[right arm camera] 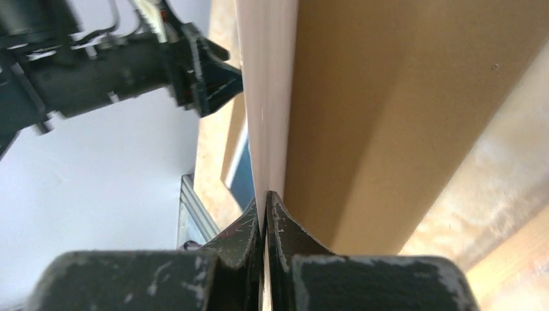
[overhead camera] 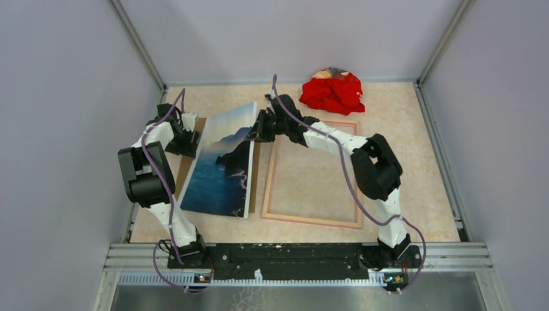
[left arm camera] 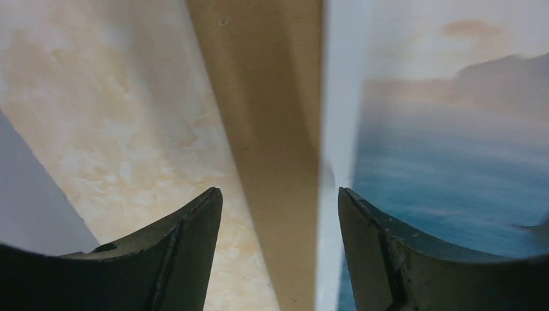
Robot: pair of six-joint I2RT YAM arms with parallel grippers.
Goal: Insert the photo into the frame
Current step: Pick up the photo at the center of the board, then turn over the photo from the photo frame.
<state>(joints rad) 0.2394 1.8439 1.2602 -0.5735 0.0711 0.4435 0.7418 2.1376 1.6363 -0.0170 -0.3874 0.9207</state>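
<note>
**Photo point(overhead camera: 220, 165) tipped up beside the frame point(overhead camera: 270, 178)**

My right pincer point(right arm camera: 265, 206) is clamped tight on the photo's frame-side edge, tilting it just left of the frame, which lies flat on the worktop point(overhead camera: 401, 194). My left pincer point(left arm camera: 278, 194) gapes wide, gripping nothing.

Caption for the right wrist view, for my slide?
Right gripper shut on the photo edge, brown backing board alongside.

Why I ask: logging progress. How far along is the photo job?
Done: nothing placed yet. The frame lies flat and empty beside the photo. In hand: the right gripper is shut on the photo's far edge, tilting it up from the board, and the left gripper is open at its other side. Left: lay the photo in the frame.
</note>
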